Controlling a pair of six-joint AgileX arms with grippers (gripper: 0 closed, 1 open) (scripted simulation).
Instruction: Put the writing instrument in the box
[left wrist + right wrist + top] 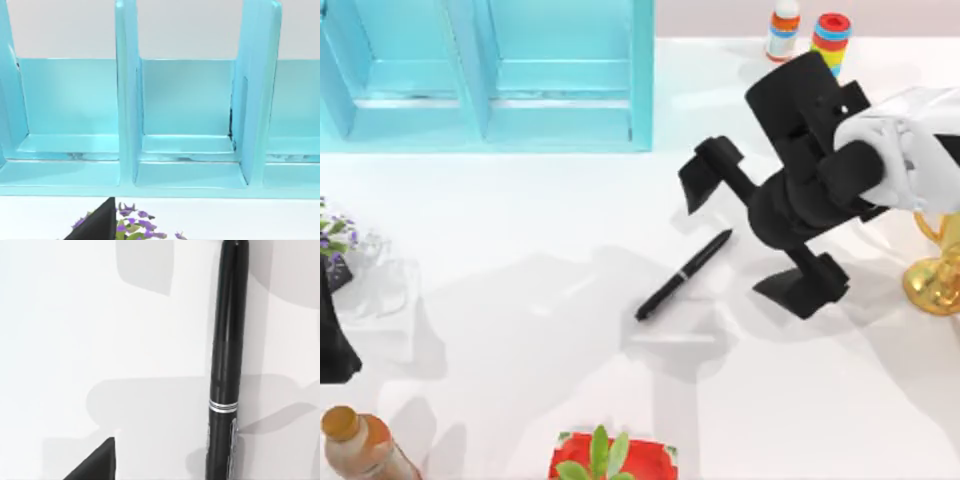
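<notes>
The writing instrument, a slim black pen (683,275), lies slantwise on the white table near its middle. The right wrist view shows the pen (227,365) close up, with a thin silver band. My right gripper (745,238) hovers just right of and above the pen, open wide with nothing between its fingers; one fingertip (95,465) shows in its wrist view. The box (560,110) is turquoise with upright dividers and stands at the back left; its compartments (187,115) face the left wrist camera. My left gripper (335,340) sits parked at the table's left edge.
A small bottle (782,30) and a stack of coloured rings (832,40) stand at the back right. A gold object (935,280) is at the right edge. Purple flowers (332,235), a brown bottle (360,445) and a red potted plant (610,460) line the left and front.
</notes>
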